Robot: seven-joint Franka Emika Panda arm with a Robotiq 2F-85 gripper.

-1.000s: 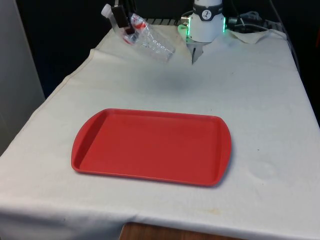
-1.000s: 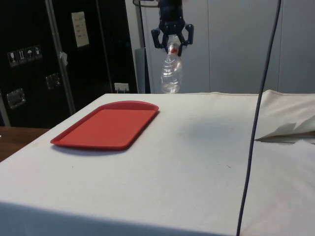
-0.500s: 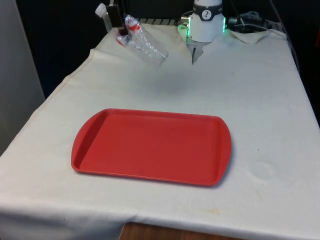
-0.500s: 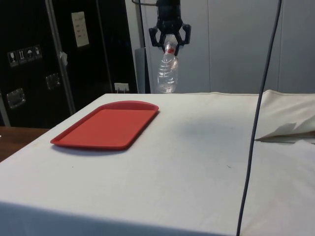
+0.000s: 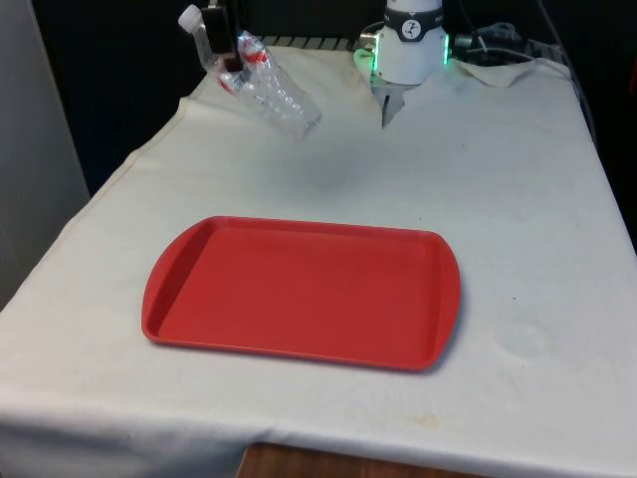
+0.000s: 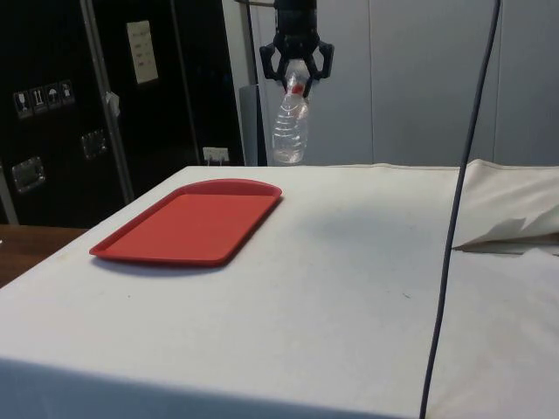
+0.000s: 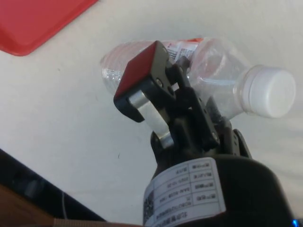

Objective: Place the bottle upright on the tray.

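Bottle (image 5: 271,88) hangs tilted, grasped near its neck by your end effector (image 5: 221,45) (high above the tabletop (image 5: 498,199)), far from the tray (image 5: 299,294).

The flat red plastic tray (image 5: 302,294) lies bare on the near half of the white-clothed table (image 5: 518,229), its whole floor open from above and its low rim the only edge to cross. The black two-finger gripper (image 6: 296,68) hangs high over the far corner at the front view's left, clamped on the clear plastic bottle (image 5: 269,90); bare cloth lies between there and the tray. A dark cable (image 6: 463,188) hangs at the side view's right, well apart from the tray.
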